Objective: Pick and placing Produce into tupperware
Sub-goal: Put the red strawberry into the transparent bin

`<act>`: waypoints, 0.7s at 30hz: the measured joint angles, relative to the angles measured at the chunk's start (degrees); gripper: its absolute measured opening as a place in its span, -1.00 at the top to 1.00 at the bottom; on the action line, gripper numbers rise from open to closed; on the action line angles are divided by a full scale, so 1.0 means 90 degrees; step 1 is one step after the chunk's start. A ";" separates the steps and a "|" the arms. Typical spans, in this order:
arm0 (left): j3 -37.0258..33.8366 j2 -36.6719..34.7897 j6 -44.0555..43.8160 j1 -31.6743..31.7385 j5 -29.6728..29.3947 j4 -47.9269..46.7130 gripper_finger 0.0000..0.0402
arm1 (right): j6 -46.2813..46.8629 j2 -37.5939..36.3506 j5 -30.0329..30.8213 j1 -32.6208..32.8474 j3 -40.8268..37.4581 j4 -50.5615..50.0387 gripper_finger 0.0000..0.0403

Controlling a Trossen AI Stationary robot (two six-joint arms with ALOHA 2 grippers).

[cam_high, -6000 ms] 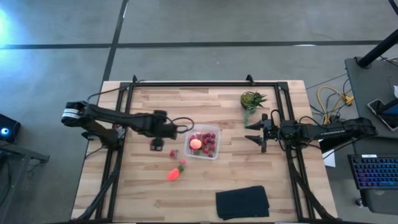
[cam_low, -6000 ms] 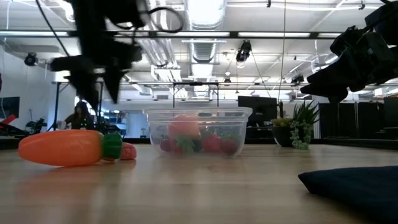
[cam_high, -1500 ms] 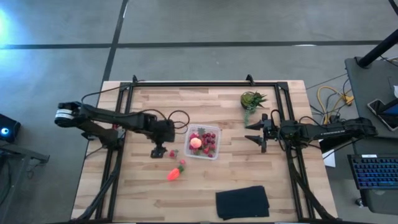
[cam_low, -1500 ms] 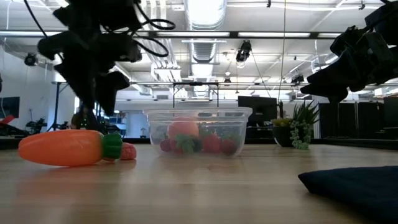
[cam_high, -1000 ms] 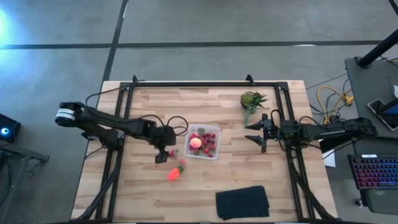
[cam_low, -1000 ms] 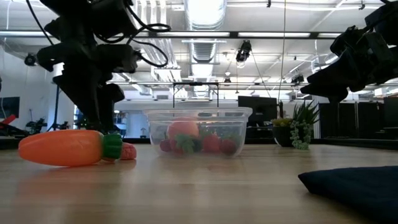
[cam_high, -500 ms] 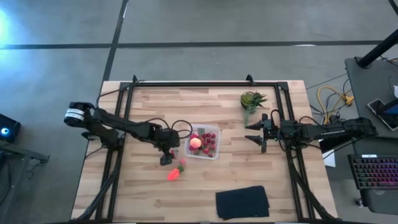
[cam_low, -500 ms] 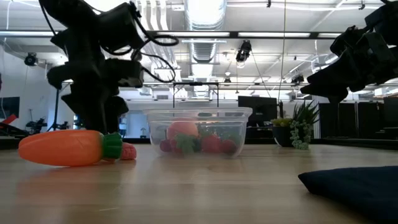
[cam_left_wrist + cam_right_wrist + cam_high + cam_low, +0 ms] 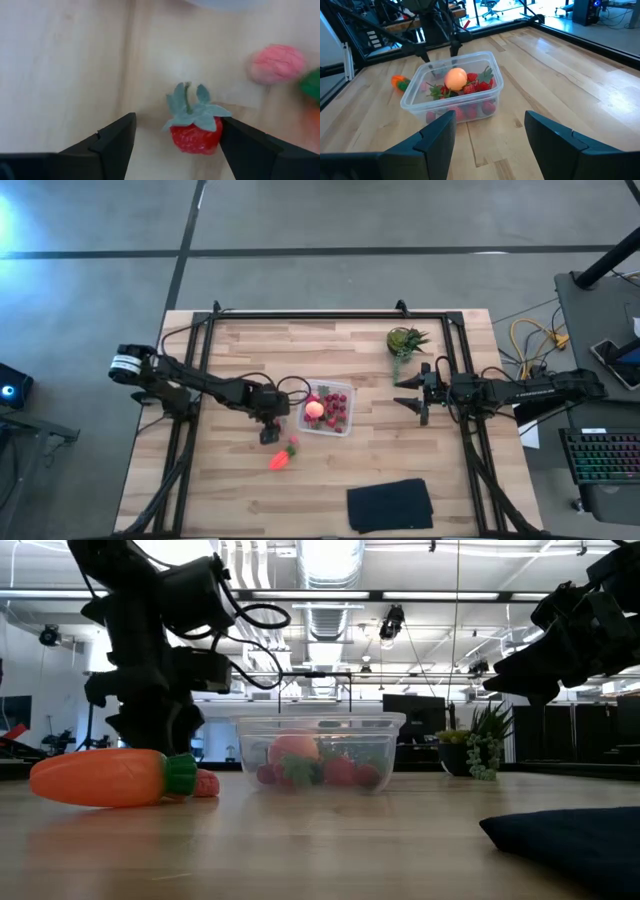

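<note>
My left gripper is low over the table, just left of the clear tupperware. It is open. In the left wrist view its fingers stand on either side of a red strawberry with green leaves, which lies on the wood close to one finger. A pink berry lies beyond it. The tupperware holds the pink-orange fruit and several red berries. The orange carrot lies on its side on the table, nearer the near edge. My right gripper waits open, right of the tupperware.
A spiky green potted plant stands far right, near my right arm. A black folded cloth lies by the near edge. The carrot and pink berry lie close beside my left gripper. Bare wood stretches left of the left gripper.
My left gripper has moved a little toward the tupperware and come down to the table, so its fingers now stand around the strawberry. The right arm has kept still.
</note>
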 joint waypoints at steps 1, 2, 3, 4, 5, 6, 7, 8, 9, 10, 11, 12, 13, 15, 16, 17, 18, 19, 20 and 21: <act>-0.0002 -0.0002 0.0010 0.0003 -0.0074 -0.0014 -0.26 | 0.0000 -0.0002 0.0000 0.0002 0.0000 0.0000 -0.13; -0.0002 -0.0002 0.0017 0.0008 -0.0078 -0.0008 -0.23 | 0.0000 -0.0002 0.0000 0.0001 0.0000 0.0000 -0.13; -0.0004 -0.0002 0.0015 0.0010 -0.0082 -0.0012 -0.19 | 0.0000 -0.0002 -0.0002 0.0002 0.0000 0.0000 -0.13; -0.0005 -0.0002 0.0012 0.0010 -0.0086 -0.0015 -0.14 | 0.0000 -0.0001 -0.0002 0.0001 0.0000 0.0000 -0.13; -0.0005 -0.0002 0.0013 0.0007 -0.0075 -0.0006 -0.08 | 0.0000 -0.0002 0.0000 0.0002 0.0000 0.0000 -0.13; -0.0005 -0.0002 0.0015 0.0007 -0.0074 -0.0007 -0.03 | 0.0000 -0.0002 0.0000 0.0000 0.0000 0.0000 -0.13; -0.0005 -0.0011 0.0016 0.0007 -0.0066 -0.0014 0.03 | 0.0000 -0.0002 0.0000 0.0002 0.0000 0.0000 -0.13; -0.0005 -0.0044 0.0017 0.0007 -0.0061 -0.0034 0.09 | 0.0000 -0.0002 0.0000 0.0000 0.0000 0.0000 -0.13; 0.0005 -0.0089 0.0043 0.0007 -0.0061 -0.0077 0.15 | 0.0000 0.0000 0.0000 0.0002 0.0000 0.0000 -0.13; 0.0043 -0.0122 0.0100 0.0007 -0.0060 -0.0126 0.20 | 0.0000 -0.0002 0.0000 0.0002 0.0000 0.0000 -0.13; 0.0082 -0.0161 0.0181 0.0007 -0.0058 -0.0121 0.25 | 0.0000 -0.0002 -0.0002 0.0000 0.0000 0.0000 -0.13; 0.0121 -0.0219 0.0263 0.0008 -0.0061 -0.0122 0.30 | 0.0000 0.0000 0.0000 0.0002 0.0000 0.0000 -0.13; 0.0172 -0.0286 0.0347 0.0010 -0.0063 -0.0153 0.34 | 0.0000 -0.0002 0.0000 0.0000 0.0000 0.0000 -0.13; 0.0293 -0.0465 0.0525 0.0024 -0.0165 -0.0138 0.41 | 0.0000 0.0000 0.0000 0.0001 0.0000 0.0000 -0.13; 0.0359 -0.0554 0.0640 0.0029 -0.0258 -0.0130 0.44 | 0.0000 -0.0001 0.0000 0.0002 0.0000 0.0000 -0.13; 0.0436 -0.0637 0.0744 0.0035 -0.0345 -0.0127 0.45 | 0.0000 -0.0002 0.0000 0.0002 0.0000 0.0000 -0.13; 0.0500 -0.0717 0.0854 0.0049 -0.0403 -0.0132 0.46 | 0.0000 -0.0002 -0.0001 0.0001 0.0000 0.0000 -0.13; 0.0547 -0.0793 0.0940 0.0064 -0.0431 -0.0166 0.46 | 0.0000 -0.0001 0.0000 0.0001 0.0000 0.0000 -0.13; 0.0592 -0.0852 0.0999 0.0084 -0.0444 -0.0247 0.45 | 0.0000 -0.0002 0.0000 0.0000 0.0000 0.0000 -0.13; 0.0633 -0.0897 0.1001 0.0102 -0.0447 -0.0310 0.45 | 0.0000 -0.0001 -0.0002 0.0001 0.0000 0.0000 -0.13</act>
